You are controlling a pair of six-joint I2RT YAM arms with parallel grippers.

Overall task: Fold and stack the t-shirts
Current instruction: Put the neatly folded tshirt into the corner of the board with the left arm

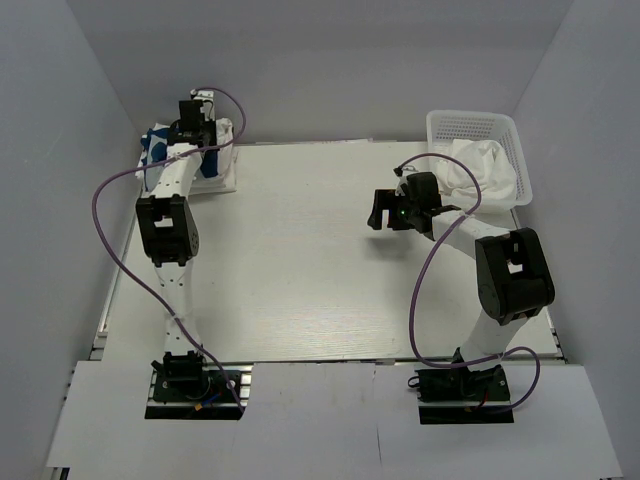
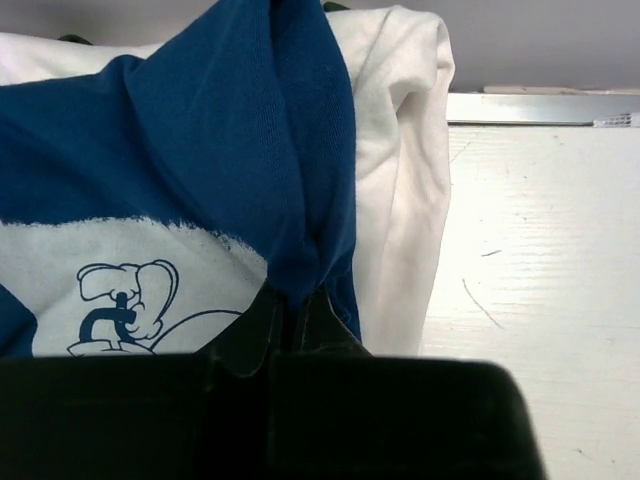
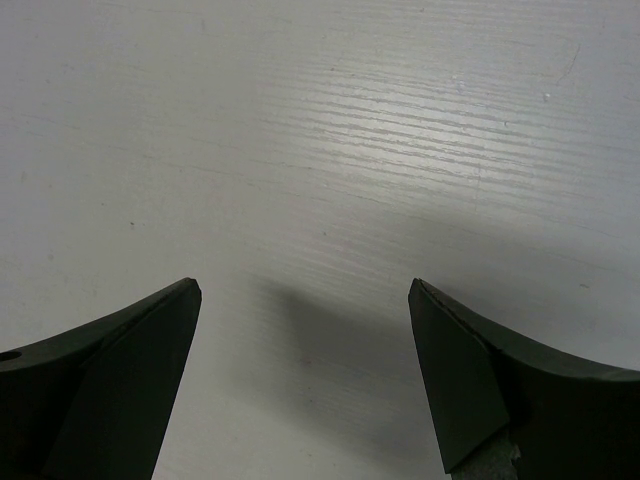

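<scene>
The left gripper [image 2: 292,322] pinches a fold of the royal blue cloth t-shirt [image 2: 230,130], its white chest print [image 2: 110,270] seemingly a cartoon figure, atop plain white t-shirts [image 2: 400,200] at the far-left corner of the white table [image 1: 300,260], while the right gripper [image 3: 305,340] gapes wide, empty.

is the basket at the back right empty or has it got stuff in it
Not empty. In the top view, bunched white cloth fills much of the white mesh basket and reaches its near rim.

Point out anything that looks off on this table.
The blue t-shirt at the far-left corner is bunched into a ridge, pinched in the left gripper, not lying flat like the white t-shirt beside it. Another white shirt sits crumpled in the basket, unfolded.
</scene>
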